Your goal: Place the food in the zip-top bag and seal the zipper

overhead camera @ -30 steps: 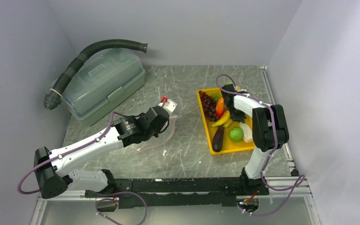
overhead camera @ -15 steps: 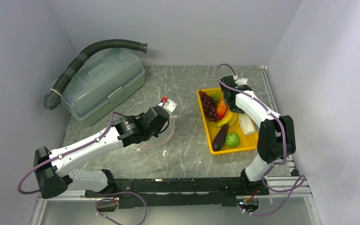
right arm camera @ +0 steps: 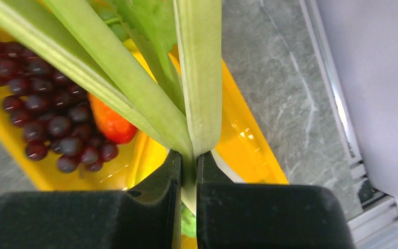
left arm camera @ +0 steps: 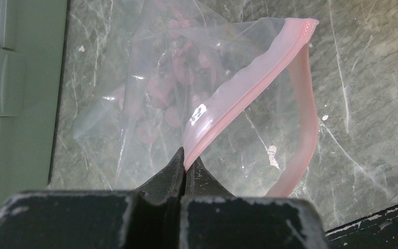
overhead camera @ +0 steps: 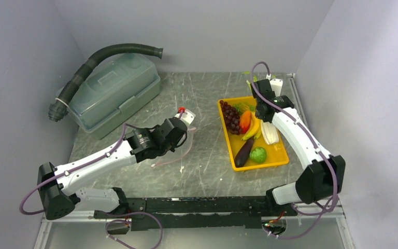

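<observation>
the left gripper [left arm camera: 185, 171] is pressed together on one lip of the bag [left arm camera: 134, 104], pinching the pink zipper [left arm camera: 249, 85]. the other lip sags away, so the mouth stands open in a loop well above the table [left arm camera: 363, 114]. the bag lies left of centre, between the tub [overhead camera: 115, 91] and the tray [overhead camera: 227, 141]. it looks thin, limp and light. the film would probably slide and crumple under a finger, so the thicker zipper strip is the sound place to grip. i judge the mouth would fall shut if let go.

the right gripper [right arm camera: 188, 171] is clamped on the celery [right arm camera: 199, 78], close to the point where its stalks join. it holds the celery above the far end of the tray, and the stalks fan out past the fingertips. the celery looks like stiff, smooth, light plastic. a hold this near one end leaves a long free length that may swing or twist in the jaws. it should go into the bag lengthwise, one end first.

under it in the tray lie the grapes [right arm camera: 52, 124] and the pepper [right arm camera: 111, 122]. the bananas [overhead camera: 252, 130], eggplant [overhead camera: 243, 152] and round green vegetable [overhead camera: 258, 154] lie nearer the arm bases. none of the food is in the bag yet.
</observation>
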Controlling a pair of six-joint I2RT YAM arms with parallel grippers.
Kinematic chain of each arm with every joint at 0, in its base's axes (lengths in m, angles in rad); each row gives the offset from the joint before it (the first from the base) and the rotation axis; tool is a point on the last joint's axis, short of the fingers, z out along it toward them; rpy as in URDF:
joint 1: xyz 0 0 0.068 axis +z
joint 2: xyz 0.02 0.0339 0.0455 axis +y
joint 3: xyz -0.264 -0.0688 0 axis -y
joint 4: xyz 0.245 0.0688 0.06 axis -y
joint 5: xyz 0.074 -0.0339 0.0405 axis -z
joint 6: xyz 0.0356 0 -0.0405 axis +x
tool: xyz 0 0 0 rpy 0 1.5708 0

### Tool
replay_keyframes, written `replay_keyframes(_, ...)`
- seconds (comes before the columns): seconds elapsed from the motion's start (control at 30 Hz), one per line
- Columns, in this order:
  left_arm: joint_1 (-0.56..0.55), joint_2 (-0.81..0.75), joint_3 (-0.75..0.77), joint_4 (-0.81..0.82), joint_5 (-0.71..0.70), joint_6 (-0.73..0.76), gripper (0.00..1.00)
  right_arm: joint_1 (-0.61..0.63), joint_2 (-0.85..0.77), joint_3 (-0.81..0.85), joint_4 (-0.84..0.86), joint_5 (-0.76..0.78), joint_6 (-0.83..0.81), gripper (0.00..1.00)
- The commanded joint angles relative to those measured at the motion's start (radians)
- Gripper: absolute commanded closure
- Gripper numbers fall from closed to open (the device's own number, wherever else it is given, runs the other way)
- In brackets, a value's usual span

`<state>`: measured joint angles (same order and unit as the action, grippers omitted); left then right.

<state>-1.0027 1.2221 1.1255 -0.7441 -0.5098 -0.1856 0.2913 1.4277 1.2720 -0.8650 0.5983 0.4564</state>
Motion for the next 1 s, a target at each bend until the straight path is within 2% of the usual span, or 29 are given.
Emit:
replay_keyframes(0.0,0.002,0.003,0.008,0.028,-0.007,-0.012,1.00,0.009,-0.102,0.020,0.064,-0.126,0.017,1.00)
replay_keyframes(0.43,0.004,0.057,0.101,-0.017,-0.016,-0.027,1.00,0.016,-0.364,-0.079,0.277,-0.450,0.082,1.00)
replay_keyframes(0.67,0.004,0.077,0.161,-0.056,-0.013,-0.048,1.00,0.019,-0.430,-0.108,0.389,-0.608,0.120,1.00)
replay_keyframes(0.97,0.003,0.105,0.207,-0.072,-0.029,-0.050,1.00,0.020,-0.458,-0.086,0.384,-0.819,0.085,1.00)
